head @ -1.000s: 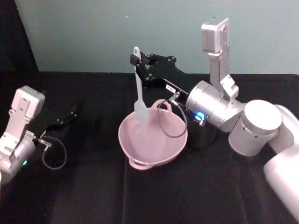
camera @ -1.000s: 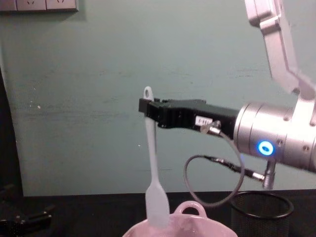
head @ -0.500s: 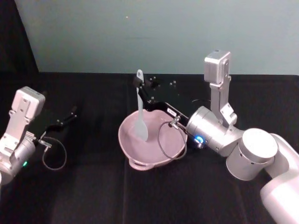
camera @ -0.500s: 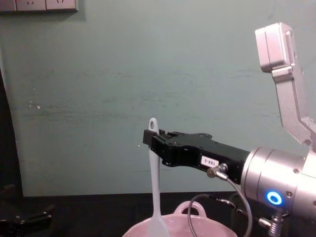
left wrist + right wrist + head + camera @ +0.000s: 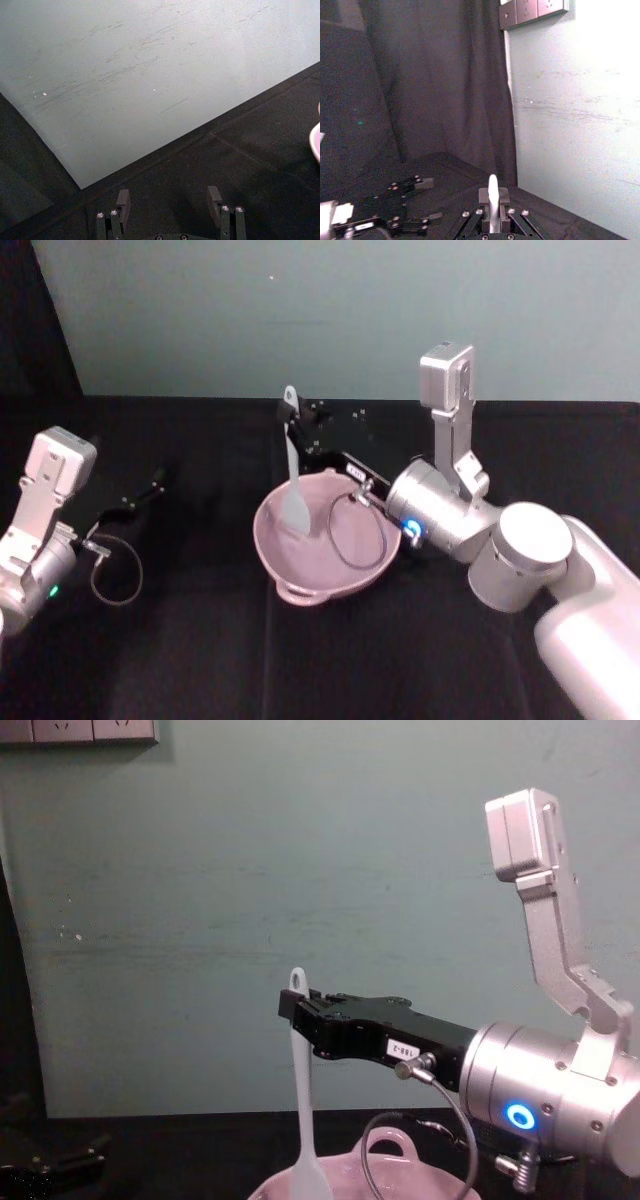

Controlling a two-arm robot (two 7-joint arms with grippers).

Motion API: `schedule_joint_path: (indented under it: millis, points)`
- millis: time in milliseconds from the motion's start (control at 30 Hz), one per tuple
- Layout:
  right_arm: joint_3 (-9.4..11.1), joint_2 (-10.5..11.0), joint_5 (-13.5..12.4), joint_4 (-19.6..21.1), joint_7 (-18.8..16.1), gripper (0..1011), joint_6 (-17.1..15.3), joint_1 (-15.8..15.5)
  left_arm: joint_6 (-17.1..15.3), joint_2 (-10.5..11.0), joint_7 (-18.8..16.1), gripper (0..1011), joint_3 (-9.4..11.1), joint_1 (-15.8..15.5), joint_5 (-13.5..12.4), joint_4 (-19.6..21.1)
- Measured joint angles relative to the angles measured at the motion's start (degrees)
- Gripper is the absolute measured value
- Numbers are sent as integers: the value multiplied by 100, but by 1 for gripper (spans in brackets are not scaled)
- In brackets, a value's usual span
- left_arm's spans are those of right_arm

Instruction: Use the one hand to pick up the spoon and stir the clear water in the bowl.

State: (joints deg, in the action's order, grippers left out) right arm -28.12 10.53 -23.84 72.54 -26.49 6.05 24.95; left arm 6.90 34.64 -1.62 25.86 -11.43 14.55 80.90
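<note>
My right gripper is shut on the upper handle of the white spoon, which hangs upright. Its flat blade sits down inside the pale pink bowl at table centre. In the chest view the gripper pinches the spoon just below its holed end, and the blade shows in front of the bowl's far rim. The right wrist view has the spoon handle standing between the fingers. My left gripper rests at the far left, away from the bowl; its fingers stand apart with nothing between them.
A black cloth covers the table, with a teal wall behind it. A grey cable loop from my right wrist hangs over the bowl's right side. The bowl's loop handle faces me.
My right gripper has come down, lowering the spoon's blade from above the rim into the bowl. In the last half second it shifted a little to the left. The left arm has stayed still.
</note>
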Motion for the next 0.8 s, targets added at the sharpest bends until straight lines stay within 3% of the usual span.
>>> schedule_joint_path:
  millis: [267,533,800]
  points:
    - [159,-38,81,-357,7,111,80,230,0,0,0,1011,0,0,0,0]
    - [391,218,126,44,164,111,-31,-51,0,0,0,1011,0,0,0,0]
    - [491,391,130,518,251,111,-200,-412,0,0,0,1011,0,0,0,0]
